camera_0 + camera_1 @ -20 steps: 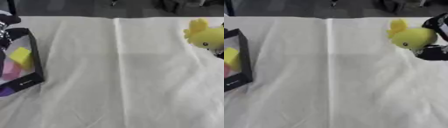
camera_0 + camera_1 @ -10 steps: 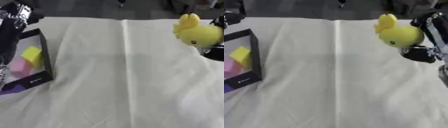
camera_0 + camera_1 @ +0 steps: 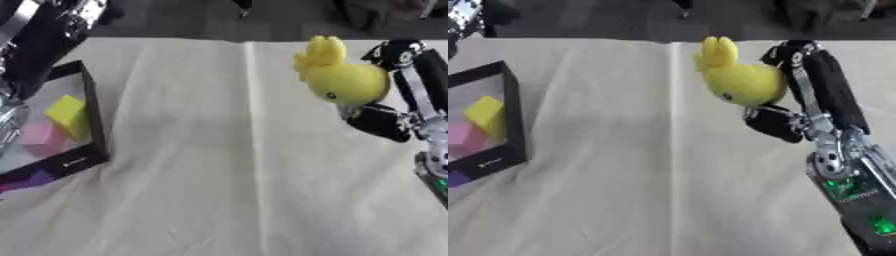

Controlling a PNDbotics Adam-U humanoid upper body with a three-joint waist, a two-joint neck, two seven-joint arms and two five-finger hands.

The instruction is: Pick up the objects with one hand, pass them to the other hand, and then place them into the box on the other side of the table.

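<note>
Carried inward from the right edge, the yellow toy point(image 3: 741, 80) hangs above the table point(image 3: 623, 190). Right hand point(image 3: 798, 107) grips it; the box point(image 3: 483, 125) sits left. Left hand point(image 3: 52, 20) state unclear.

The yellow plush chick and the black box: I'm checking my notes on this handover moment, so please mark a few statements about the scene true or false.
1. The right hand holds the yellow plush chick above the cloth. True.
2. The yellow plush chick lies inside the black box. False: the chick is in the right hand, across the table from the box.
3. The black box holds a yellow block and a pink block. True.
4. The white cloth between the box and the chick is covered with toys. False: only creases show there.
5. The black box stands at the right side. False: it stands at the left.
</note>
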